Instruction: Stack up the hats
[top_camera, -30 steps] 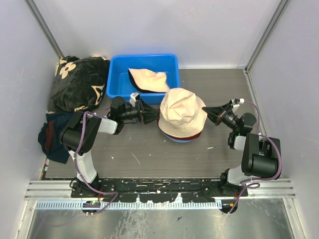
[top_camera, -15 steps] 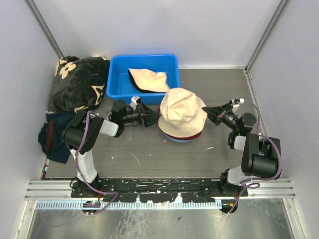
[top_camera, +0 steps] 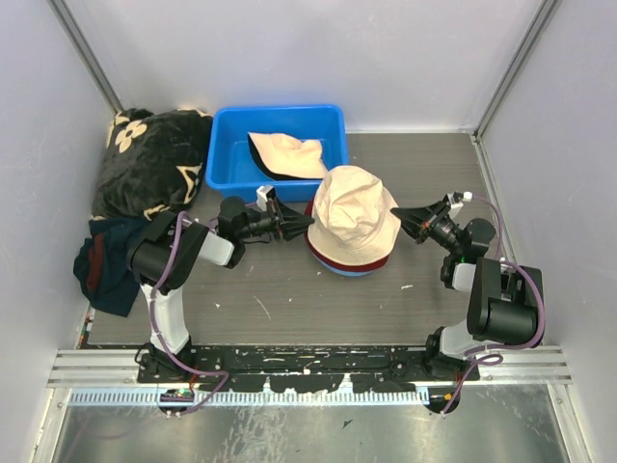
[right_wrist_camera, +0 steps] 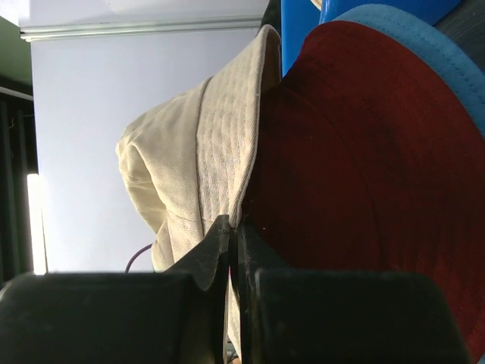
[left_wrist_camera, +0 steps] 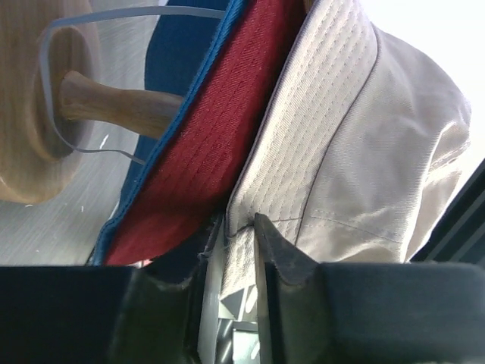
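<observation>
Three hats are stacked mid-table: a cream hat (top_camera: 353,214) on top, a dark red hat (top_camera: 353,261) under it, and a light blue hat (top_camera: 349,272) at the bottom. The second cream hat (top_camera: 289,154) lies in the blue bin (top_camera: 224,159). My left gripper (top_camera: 305,223) is at the top hat's left brim. In the left wrist view its jaws (left_wrist_camera: 236,224) stand slightly apart with the cream brim (left_wrist_camera: 303,129) between them. My right gripper (top_camera: 406,218) is shut on the cream hat's right brim, as the right wrist view (right_wrist_camera: 233,224) shows, with the red hat (right_wrist_camera: 356,152) beside it.
A black blanket with cream flowers (top_camera: 149,159) lies at the back left. A navy cloth with red trim (top_camera: 101,265) lies below it. A wooden stand (left_wrist_camera: 45,98) shows under the stacked brims in the left wrist view. The grey walls stand close on both sides.
My left gripper has nearly closed on the cream hat's left brim. The right gripper and the hat stack have not moved.
</observation>
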Controlling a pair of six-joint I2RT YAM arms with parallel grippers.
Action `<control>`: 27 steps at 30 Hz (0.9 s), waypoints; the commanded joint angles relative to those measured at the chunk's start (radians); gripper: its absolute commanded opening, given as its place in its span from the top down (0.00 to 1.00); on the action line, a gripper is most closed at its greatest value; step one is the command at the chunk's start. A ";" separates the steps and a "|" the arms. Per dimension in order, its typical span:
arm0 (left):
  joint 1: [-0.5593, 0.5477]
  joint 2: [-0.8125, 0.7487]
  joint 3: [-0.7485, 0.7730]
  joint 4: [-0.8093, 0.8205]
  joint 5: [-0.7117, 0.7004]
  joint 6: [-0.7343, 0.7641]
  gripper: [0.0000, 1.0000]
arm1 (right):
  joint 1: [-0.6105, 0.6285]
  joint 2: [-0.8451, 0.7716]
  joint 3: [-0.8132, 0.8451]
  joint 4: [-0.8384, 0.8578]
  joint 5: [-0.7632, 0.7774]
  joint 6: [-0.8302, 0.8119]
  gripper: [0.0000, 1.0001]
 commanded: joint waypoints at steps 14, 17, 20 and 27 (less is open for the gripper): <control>0.031 0.062 -0.146 0.174 -0.039 -0.017 1.00 | 0.003 0.014 -0.038 -0.016 -0.006 -0.090 0.99; 0.038 0.078 -0.156 0.183 -0.029 -0.008 1.00 | 0.003 0.014 -0.044 -0.093 -0.011 -0.159 0.99; 0.038 0.102 -0.135 0.191 -0.021 -0.006 1.00 | 0.000 0.032 -0.048 -0.147 -0.018 -0.228 0.99; 0.038 0.155 -0.071 0.198 0.013 -0.010 1.00 | -0.038 0.089 -0.087 -0.276 -0.045 -0.418 0.99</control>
